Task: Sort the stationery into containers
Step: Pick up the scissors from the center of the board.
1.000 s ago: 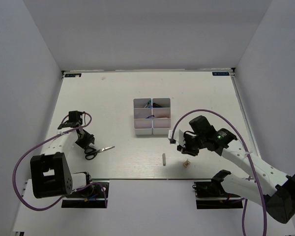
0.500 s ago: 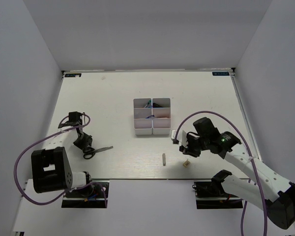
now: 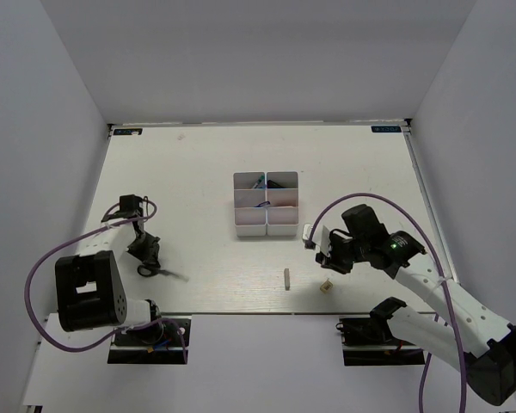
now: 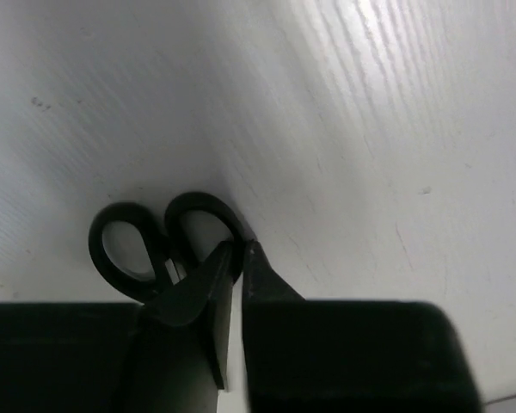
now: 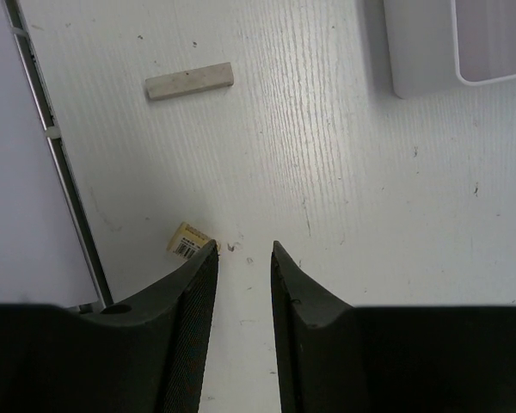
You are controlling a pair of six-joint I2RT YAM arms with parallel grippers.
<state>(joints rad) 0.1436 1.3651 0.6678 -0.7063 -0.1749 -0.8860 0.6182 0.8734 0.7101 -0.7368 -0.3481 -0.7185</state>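
— Left side, what do we list?
— Black-handled scissors [image 4: 159, 249] flat on the counter [image 3: 198, 163], near its left front; left fingers [image 4: 271, 288] drawn almost together at the handle loops; we cannot tell whether they grip

— And right?
— Right fingers [image 5: 189, 301] apart, holding nothing; tan square piece [image 5: 187, 239] just beside one tip; grey stick [image 5: 189, 81] near; white divided tray [image 3: 267, 231] mid-counter, apart from all three

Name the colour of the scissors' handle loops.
Black: the scissors show both loops best in the left wrist view.
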